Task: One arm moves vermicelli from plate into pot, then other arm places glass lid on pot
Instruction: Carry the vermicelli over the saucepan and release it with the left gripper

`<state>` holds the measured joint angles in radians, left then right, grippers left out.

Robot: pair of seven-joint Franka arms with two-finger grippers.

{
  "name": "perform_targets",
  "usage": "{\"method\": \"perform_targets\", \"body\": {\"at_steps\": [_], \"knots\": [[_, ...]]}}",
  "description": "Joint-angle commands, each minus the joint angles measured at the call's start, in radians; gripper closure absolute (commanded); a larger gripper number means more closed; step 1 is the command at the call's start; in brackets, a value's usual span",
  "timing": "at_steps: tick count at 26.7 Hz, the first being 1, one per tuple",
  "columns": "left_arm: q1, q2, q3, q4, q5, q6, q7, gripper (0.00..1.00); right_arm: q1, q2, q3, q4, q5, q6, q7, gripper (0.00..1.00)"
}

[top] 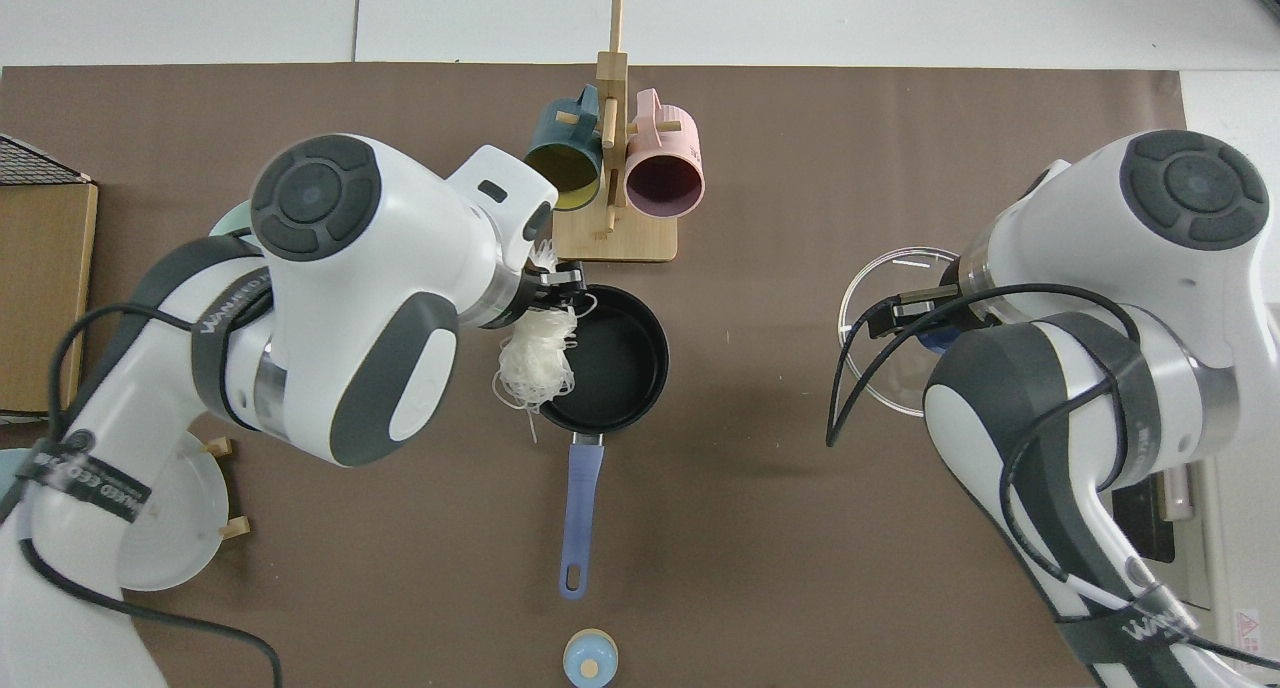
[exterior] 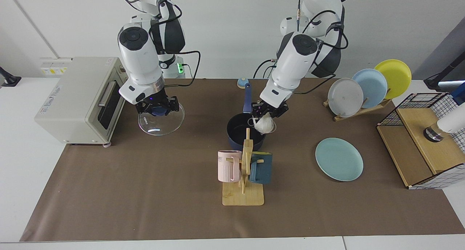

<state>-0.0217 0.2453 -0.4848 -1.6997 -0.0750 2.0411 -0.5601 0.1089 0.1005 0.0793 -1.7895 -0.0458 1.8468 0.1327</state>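
- Worktop [exterior: 145, 192]: covered by a brown mat; carries all items listed below.
- Toaster oven [exterior: 78, 97]: cream-coloured; stands at the mat's edge beside the right arm's station.
- Right arm: descends next to the toaster oven; right claw [exterior: 157, 110] sits on the blue knob of the glass lid [exterior: 161, 123], fingers pinched on that knob; the lid is held up above the mat, well apart from the pot; in the top view the same claw [top: 925, 318] is above the lid [top: 880, 298], mostly hidden by the arm.
- Left arm: reaches from its base toward the mat's centre; left claw [exterior: 268, 111] hangs above the rim of the pot [exterior: 238, 132], fingers clamped on the top of the vermicelli [exterior: 264, 125]; in the top view this claw [top: 562, 286] holds the vermicelli [top: 538, 363] as a dangling white tangle that overlaps the pot's rim [top: 640, 318], part over the black interior and part over the mat beside it.
- Plate [exterior: 339, 159]: pale teal; lies bare on the mat, well apart from the pot.
- Pot: dark navy, black inside; upright at the mat's centre; long blue handle [top: 582, 513] points toward the arm bases.
- Mug rack [exterior: 244, 184]: wooden; stands just beside the pot; carries a pink mug [exterior: 229, 165] and a dark teal mug [exterior: 261, 168].
- Dish rack [exterior: 358, 110]: holds grey, light blue and yellow plates on edge.
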Motion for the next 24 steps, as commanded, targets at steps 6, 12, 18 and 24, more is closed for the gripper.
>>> {"method": "perform_targets", "body": {"at_steps": [6, 12, 18, 24], "knots": [[-0.040, 0.092, -0.035, -0.101, -0.008, 0.180, -0.034, 1.00, -0.014, -0.016, 0.007, -0.008, 0.015, 0.015, 0.004, 1.00], [-0.043, 0.117, -0.035, -0.166, -0.006, 0.278, -0.012, 1.00, -0.014, -0.016, 0.007, -0.010, 0.015, 0.015, 0.004, 1.00], [-0.043, 0.114, -0.035, -0.213, -0.006, 0.284, 0.025, 1.00, -0.012, -0.016, 0.008, -0.016, 0.017, 0.014, 0.011, 1.00], [-0.043, 0.115, -0.035, -0.222, -0.008, 0.291, 0.028, 0.82, -0.003, -0.022, 0.008, -0.022, 0.032, 0.011, 0.018, 1.00]]}}
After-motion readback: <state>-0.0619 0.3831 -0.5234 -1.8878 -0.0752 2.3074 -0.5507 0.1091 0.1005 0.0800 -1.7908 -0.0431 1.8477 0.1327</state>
